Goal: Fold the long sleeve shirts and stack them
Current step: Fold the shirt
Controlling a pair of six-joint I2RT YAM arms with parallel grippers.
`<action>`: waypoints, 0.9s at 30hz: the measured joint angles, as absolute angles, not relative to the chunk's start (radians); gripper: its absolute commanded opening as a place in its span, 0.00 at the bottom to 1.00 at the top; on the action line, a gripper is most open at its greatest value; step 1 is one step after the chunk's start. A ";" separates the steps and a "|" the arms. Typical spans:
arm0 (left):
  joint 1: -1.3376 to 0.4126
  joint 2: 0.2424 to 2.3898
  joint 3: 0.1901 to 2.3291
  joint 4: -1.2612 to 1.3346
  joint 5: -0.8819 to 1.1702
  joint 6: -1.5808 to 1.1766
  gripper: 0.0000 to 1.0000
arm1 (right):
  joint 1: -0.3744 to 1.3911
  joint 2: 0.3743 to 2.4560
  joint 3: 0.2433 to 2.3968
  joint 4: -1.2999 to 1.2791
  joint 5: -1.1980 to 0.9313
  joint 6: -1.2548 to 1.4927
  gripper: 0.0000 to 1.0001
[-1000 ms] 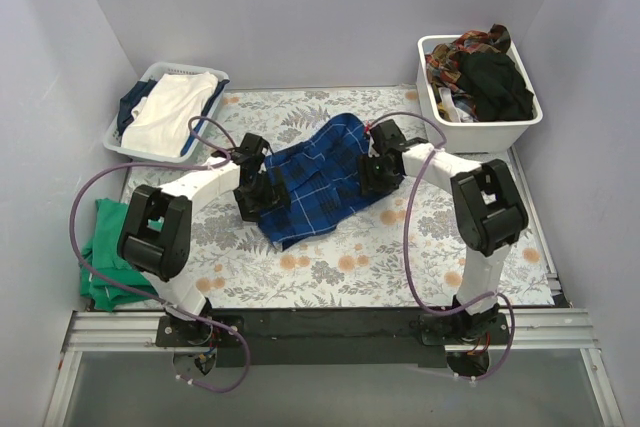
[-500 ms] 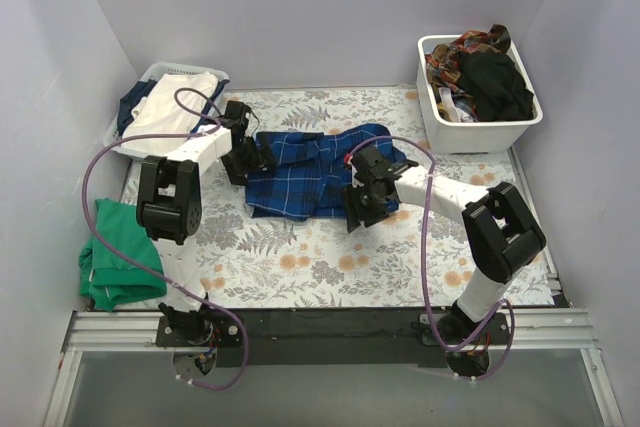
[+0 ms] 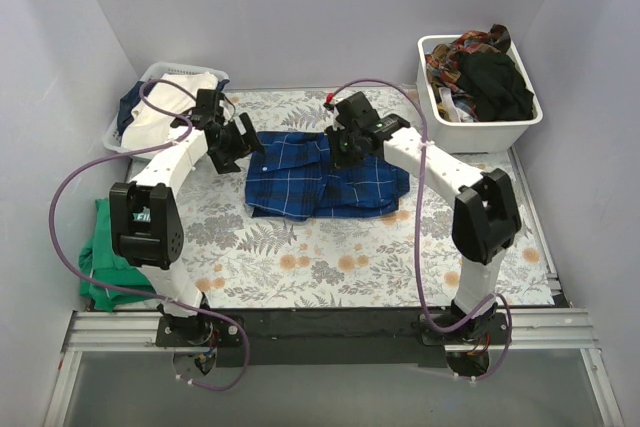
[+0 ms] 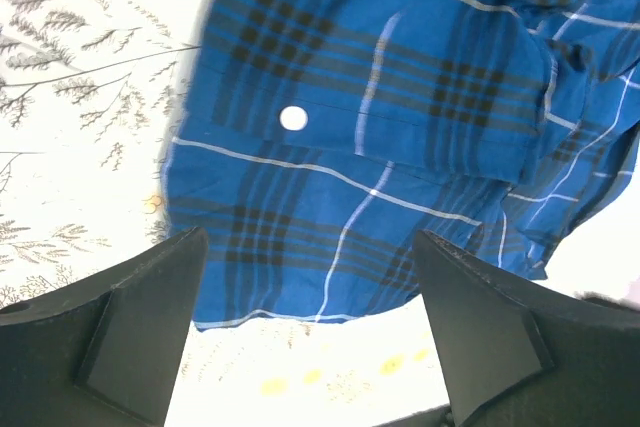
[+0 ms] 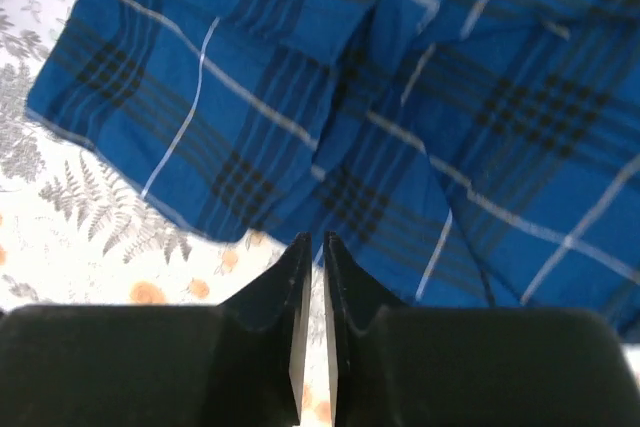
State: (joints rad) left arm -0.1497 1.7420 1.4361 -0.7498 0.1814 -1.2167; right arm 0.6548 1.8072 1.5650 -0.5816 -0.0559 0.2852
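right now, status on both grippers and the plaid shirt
Left gripper open, empty. Right gripper shut, nothing pinched. Plaid shirt rumpled on table cloth, both grippers over it. Nothing blocking.

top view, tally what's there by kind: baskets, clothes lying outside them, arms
baskets: 2, left and right
clothes outside: 2, plaid shirt and green cloth
arms: 2, left and right
total: 6

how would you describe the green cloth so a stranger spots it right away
Start at the floral tablecloth and go to its left edge. The green cloth lies crumpled there, the only plain green piece; the shirt mid-table is blue plaid.
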 measured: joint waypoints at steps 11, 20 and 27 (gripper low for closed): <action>-0.033 1.845 1.402 -0.707 0.298 -1.265 0.85 | 0.649 2.092 1.718 -0.587 -0.105 0.274 0.39; -0.027 1.941 1.406 -0.683 0.311 -1.264 0.84 | 0.634 2.148 1.752 -0.580 -0.132 0.278 0.37; -0.027 1.973 1.405 -0.680 0.280 -1.238 0.72 | 0.616 2.211 1.751 -0.577 -0.145 0.285 0.35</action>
State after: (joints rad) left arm -0.0265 1.9732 1.4052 -0.6796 0.2802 -1.2381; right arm 0.6155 2.2112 1.7508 -0.5770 -0.1452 0.2852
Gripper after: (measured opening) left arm 0.771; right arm 0.358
